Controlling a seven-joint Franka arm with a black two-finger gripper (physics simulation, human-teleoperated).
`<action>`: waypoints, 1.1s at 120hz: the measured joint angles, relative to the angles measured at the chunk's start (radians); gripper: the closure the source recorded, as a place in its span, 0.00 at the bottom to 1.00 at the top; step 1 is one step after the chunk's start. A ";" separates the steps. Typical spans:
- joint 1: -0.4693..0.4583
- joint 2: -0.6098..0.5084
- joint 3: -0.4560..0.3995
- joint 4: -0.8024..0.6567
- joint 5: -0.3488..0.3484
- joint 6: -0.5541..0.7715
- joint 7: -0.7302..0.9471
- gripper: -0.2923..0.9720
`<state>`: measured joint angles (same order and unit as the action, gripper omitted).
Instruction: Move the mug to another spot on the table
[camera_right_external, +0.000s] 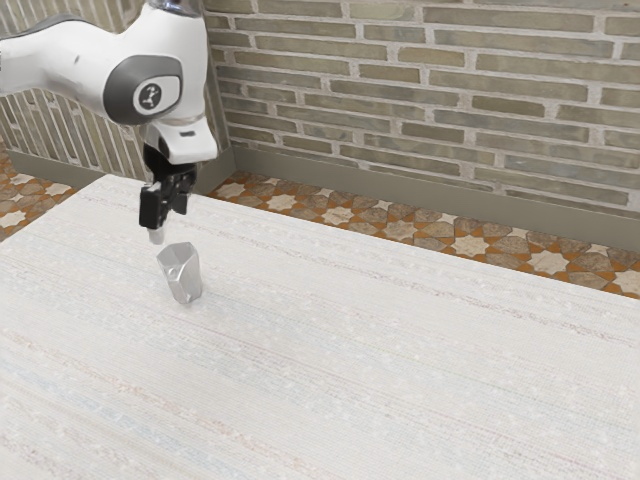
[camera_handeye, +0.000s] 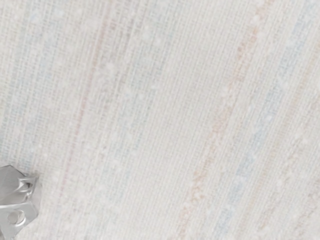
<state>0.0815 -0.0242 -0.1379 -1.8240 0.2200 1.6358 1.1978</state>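
Stretching across the whole foreground is a pale, whitewashed table (camera_right_external: 400, 380) with faint streaks of grain running along it, and nothing lies on its near part. Farther back, toward the exterior view's left, a small silver-grey mug (camera_right_external: 180, 272) with faceted sides stands on the tabletop, its opening facing up and a soft shadow at its foot.

Just above the mug's rim, a little toward the exterior view's left of it, hangs the black gripper (camera_right_external: 156, 236), pointing straight down. From where I stand I cannot tell whether it is spread or closed, nor whether it touches the rim. It holds nothing. Above it the white arm (camera_right_external: 150, 90) bends in from the upper left, with a grey round joint cap on its side.

Seen from the hand's camera, the mug (camera_handeye: 17, 200) sits off to one side of the gripper rather than under it, with bare striped table (camera_handeye: 175, 100) all around.

Beyond the table's far edge runs a tiled floor (camera_right_external: 420, 225) patterned with stars in orange and cream, then a grey baseboard (camera_right_external: 450, 190), and behind it a brick wall (camera_right_external: 420, 90).
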 joint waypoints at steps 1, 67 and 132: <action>0.001 -0.005 -0.001 -0.012 0.007 0.005 0.012 0.23; 0.227 0.091 -0.008 -0.263 0.157 0.492 0.758 0.24; 0.214 0.246 -0.002 -0.260 0.153 0.716 1.126 0.24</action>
<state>0.2956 0.2218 -0.1396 -2.0839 0.3728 2.3517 2.3236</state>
